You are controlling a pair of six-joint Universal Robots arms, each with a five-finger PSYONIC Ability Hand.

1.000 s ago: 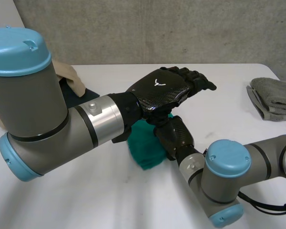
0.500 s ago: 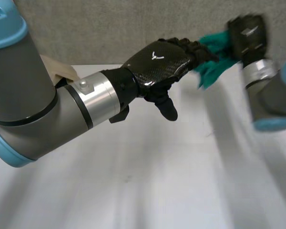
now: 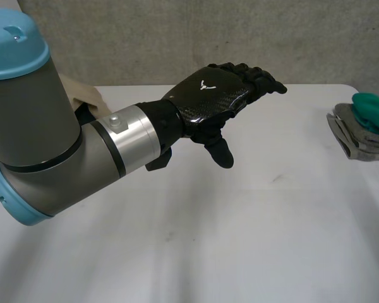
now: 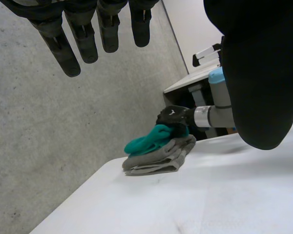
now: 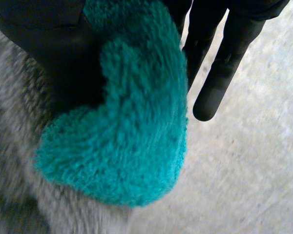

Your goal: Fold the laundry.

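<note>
Head view: where is the teal cloth (image 3: 374,111)?
— At 3 o'clock, atop the folded grey towel (image 3: 360,144) on the white table (image 3: 252,240).
— And the hands?
— Right hand (image 4: 172,116) rests against the cloth, fingers (image 5: 212,92) straight. Left hand (image 3: 218,98) hangs relaxed above table centre. Concrete wall (image 3: 177,38) at 12 o'clock.

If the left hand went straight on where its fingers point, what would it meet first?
Likely the concrete wall. The left hand hangs above the table, and the folded grey towels look off its line. Depth is unclear.
</note>
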